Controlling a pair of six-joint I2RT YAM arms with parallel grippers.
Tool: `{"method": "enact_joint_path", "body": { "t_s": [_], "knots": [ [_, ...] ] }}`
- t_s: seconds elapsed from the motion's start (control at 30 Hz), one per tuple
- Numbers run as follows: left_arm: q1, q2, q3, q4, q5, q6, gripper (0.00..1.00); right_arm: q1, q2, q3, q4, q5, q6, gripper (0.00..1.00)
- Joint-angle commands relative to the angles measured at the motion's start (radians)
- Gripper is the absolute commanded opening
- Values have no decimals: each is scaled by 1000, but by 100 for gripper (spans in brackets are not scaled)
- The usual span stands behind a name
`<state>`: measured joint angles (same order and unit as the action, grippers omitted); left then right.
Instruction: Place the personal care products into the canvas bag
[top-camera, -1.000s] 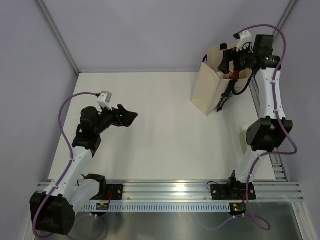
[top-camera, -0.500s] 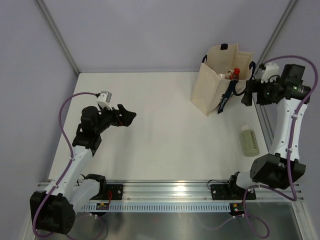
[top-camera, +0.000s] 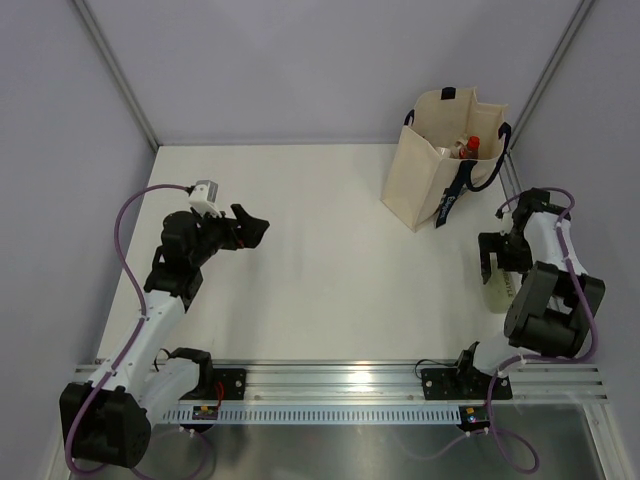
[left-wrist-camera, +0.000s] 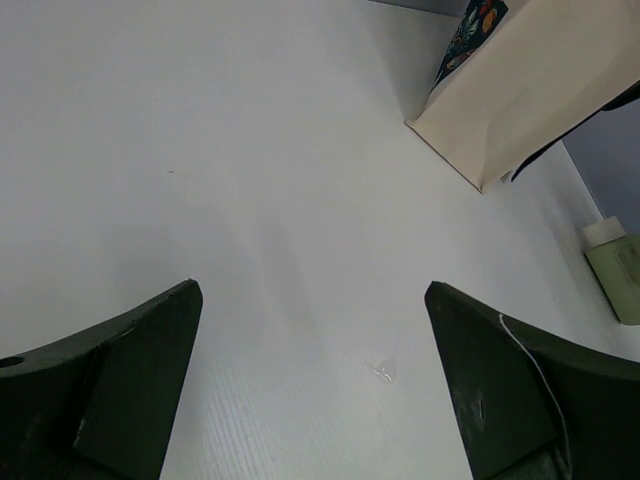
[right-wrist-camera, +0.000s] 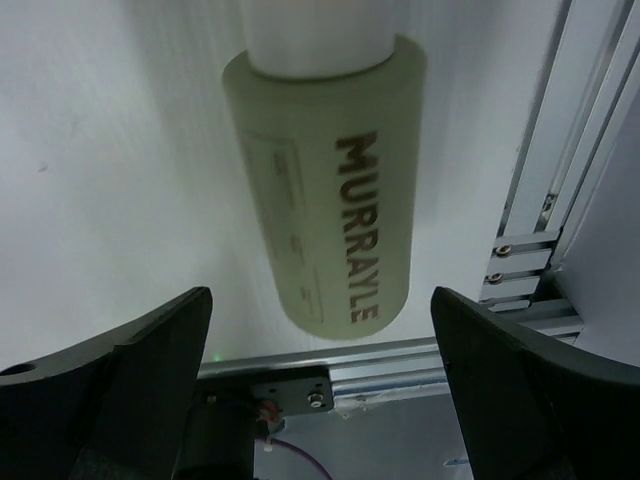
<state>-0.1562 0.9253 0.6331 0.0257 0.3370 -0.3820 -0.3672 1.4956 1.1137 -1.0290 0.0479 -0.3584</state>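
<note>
The right arm has swung away from the bag and dropped low. Its right gripper (right-wrist-camera: 320, 300) now hangs over the pale bottle (right-wrist-camera: 325, 190), which has not shifted. The left arm has hardly stirred.

The pale bottle lies on its side at about 4 o'clock on the table (top-camera: 320, 250), close by the metal rail (right-wrist-camera: 540, 200) along the right edge. Its white cap (right-wrist-camera: 310, 30) points toward 12 o'clock, roughly at the bag. In the wrist view the right gripper's fingers stand wide apart, one on each side of the bottle's base end, and neither seems to touch it. That spread looks chosen so the fingers can close across the round body rather than along its length. Lying flat as it is, the bottle could roll if one finger reaches it first.

The bag (top-camera: 425, 180) stands upright at about 1 o'clock, well apart from the bottle, with its mouth open upward. Things can be lowered straight in that way. A red-capped bottle (top-camera: 470, 147) shows inside it near the right wall. No other bottle is loose on the table, so this looks like the last one to go in.

The left gripper (top-camera: 250, 230) hovers at about 9 o'clock with its fingers apart and nothing between them. It is probably parked there to leave the right arm a free path from bottle to bag.
</note>
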Motion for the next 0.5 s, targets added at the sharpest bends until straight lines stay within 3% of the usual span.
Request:
{"method": "enact_joint_path", "body": {
  "t_s": [0.0,0.47],
  "knots": [
    [-2,-5,7,68,4,-1,99,1,112,34,136,131,59,100],
    [-2,23,-15,129,19,-40,99,11,316,46,199,106,82,91]
  ]
}}
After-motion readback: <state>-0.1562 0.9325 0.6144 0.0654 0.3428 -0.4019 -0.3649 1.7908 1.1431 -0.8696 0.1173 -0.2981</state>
